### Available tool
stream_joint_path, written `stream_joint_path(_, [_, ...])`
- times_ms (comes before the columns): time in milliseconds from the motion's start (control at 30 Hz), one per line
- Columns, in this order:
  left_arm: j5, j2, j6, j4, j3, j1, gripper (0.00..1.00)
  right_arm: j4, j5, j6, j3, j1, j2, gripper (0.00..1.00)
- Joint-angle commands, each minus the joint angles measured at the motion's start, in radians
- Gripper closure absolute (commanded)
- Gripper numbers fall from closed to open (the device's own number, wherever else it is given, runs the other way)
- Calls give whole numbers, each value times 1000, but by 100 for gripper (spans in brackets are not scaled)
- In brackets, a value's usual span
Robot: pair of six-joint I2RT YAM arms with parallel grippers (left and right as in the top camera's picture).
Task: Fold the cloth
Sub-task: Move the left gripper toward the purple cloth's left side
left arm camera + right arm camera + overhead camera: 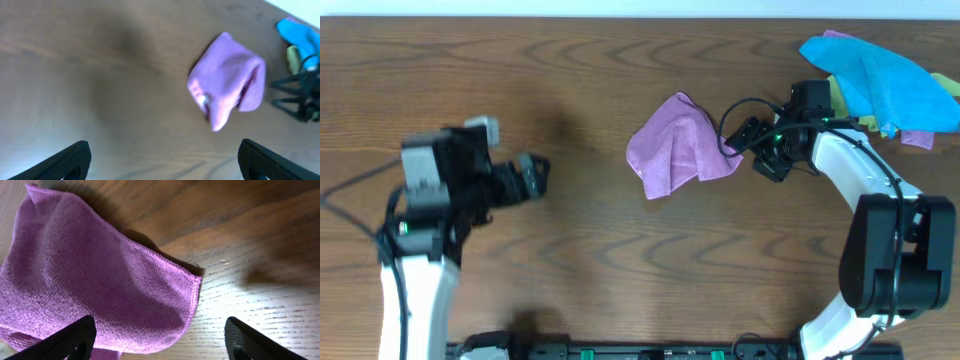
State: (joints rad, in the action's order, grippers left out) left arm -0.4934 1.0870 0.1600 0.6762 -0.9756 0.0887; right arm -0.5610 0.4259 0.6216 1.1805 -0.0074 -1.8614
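Counter (590, 290): dark brown wood grain, matte.
Pale strip (620, 8): along the overhead frame's top edge.
Light: bright glare (260, 307), lower right of right wrist view.

A bright blue cloth (880, 75) lies behind the right gripper's (748, 148) fingers, well apart. A yellow-green cloth (868, 122) peeks from beneath it on the wooden table (570, 270).

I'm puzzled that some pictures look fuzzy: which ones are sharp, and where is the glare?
Overhead: the left gripper is smeared, the lilac cloth and the rest crisp. Left wrist: everything soft, the cloth's weave lost. Right wrist: sharp weave, a dark shadow under the cloth's edge, a bright glare patch on the wooden table.
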Motion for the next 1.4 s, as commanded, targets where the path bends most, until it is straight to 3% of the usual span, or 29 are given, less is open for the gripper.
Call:
stream_joint_path(0, [-96,103,-27,3,-111,-5,5,4,1,22,-6,-13,-38,17])
stream_joint_path(167, [-187,183,-29,-26,-181,-11,5,35,18,30,-6,-19,-74,17])
stream_joint_path(333, [-227,199,-3,-154,-180,-40,5,73,27,48,-6,-19,-96,18])
stream_joint_path(500, [-188,226,13,-229,-180,-108,5,98,34,66,-6,-20,-127,18])
stream_joint_path(967, [-124,386,236,-272,-180,-214,5,99,65,108,-6,-19,-149,21])
stream_joint_path(1233, [-127,411,305,-325,-180,-250,5,99,64,126,-43,-19,-153,31])
stream_joint_path(1367, [-128,411,400,-325,-180,-261,5,153,65,150,-116,-19,-153,37])
